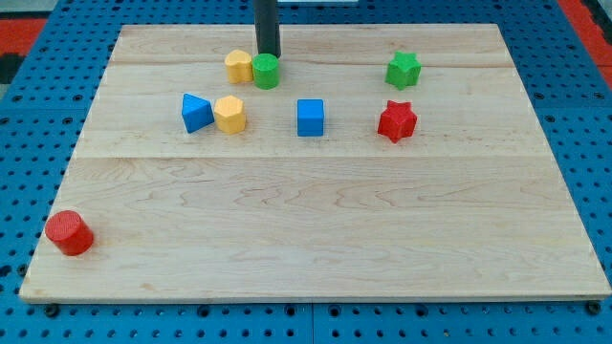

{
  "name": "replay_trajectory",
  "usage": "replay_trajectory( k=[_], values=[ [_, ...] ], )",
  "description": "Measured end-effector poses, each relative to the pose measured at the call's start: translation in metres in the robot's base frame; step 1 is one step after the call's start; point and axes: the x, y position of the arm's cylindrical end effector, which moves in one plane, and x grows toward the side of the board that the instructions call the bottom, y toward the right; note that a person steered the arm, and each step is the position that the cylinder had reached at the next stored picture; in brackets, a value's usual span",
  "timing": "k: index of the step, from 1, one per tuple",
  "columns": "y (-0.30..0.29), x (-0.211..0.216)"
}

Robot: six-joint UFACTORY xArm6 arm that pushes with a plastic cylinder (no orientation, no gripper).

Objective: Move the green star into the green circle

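Note:
The green star (404, 70) lies near the view's top right on the wooden board. The green circle (266, 72), a short green cylinder, stands at the top middle, touching a yellow block (238, 66) on its left. My tip (269, 55) is just behind the green circle, at its top edge, touching or nearly touching it. The star is well to the right of the circle and of my tip.
A red star (397, 121) lies below the green star. A blue cube (310, 118) is at the middle. A yellow hexagon (229, 114) and a blue triangular block (196, 113) sit left of it. A red cylinder (69, 233) is at the bottom left corner.

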Motion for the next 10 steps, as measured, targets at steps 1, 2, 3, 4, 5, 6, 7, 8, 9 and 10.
replay_trajectory(
  k=[1, 2, 3, 4, 5, 6, 7, 8, 9, 10],
  values=[
    [-0.008, -0.027],
    [-0.026, -0.003],
    [-0.035, 0.002],
    [-0.026, -0.037],
    [0.040, -0.063],
    [0.160, -0.064],
    [0.262, -0.011],
    [0.259, 0.030],
    [0.204, 0.032],
    [0.127, 0.033]
  ],
)
